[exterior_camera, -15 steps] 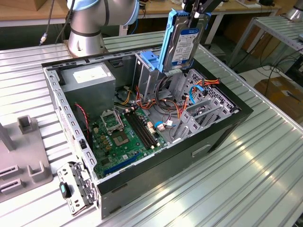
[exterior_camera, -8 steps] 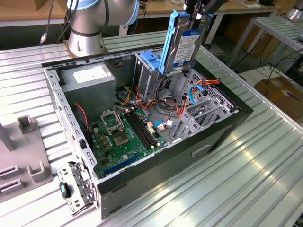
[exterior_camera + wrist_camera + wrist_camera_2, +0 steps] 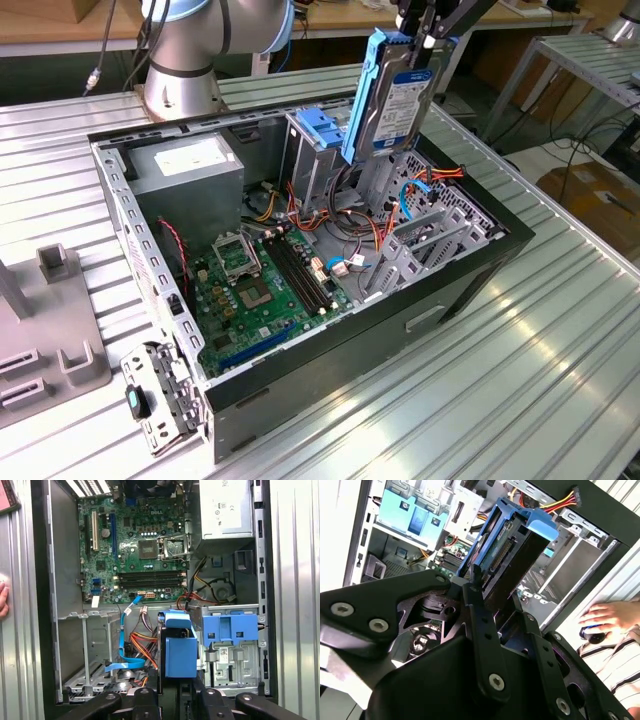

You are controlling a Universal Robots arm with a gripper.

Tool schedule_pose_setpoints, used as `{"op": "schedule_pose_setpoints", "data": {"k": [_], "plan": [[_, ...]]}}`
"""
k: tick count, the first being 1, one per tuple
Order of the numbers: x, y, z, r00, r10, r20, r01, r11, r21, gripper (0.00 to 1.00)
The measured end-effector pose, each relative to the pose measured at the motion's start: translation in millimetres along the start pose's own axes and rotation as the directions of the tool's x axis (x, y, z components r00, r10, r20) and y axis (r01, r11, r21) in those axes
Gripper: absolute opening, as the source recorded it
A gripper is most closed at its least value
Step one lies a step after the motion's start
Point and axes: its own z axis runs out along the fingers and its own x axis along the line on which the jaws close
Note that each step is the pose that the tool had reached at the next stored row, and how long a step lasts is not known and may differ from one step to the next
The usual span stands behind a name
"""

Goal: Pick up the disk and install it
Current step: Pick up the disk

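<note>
Ribbed metal tabletop point(image 3: 520, 400) is carrying one open computer case point(image 3: 400, 335); your one gripper point(image 3: 428, 38) is clamping one blue-railed disk point(image 3: 398, 100), standing upright above it.

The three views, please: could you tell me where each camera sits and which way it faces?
Exterior view: off the arm, looking down obliquely at the open computer case; the arm's base shows, and the fingers holding the disk upright.
Second wrist view: at the wrist, looking along the fingers and disk into the case.
First wrist view: at the wrist, looking straight down onto the motherboard.
Both wrist views share the disk and the blue-latched cage.
</note>
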Motion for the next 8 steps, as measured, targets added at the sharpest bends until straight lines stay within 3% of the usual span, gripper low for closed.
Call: {"op": "schedule_pose_setpoints", "data": {"k": [8], "plan": [[0.4,0.0,-0.1,1.0000,0.000,-0.0007,0.000,1.0000,0.0001,0.35]]}}
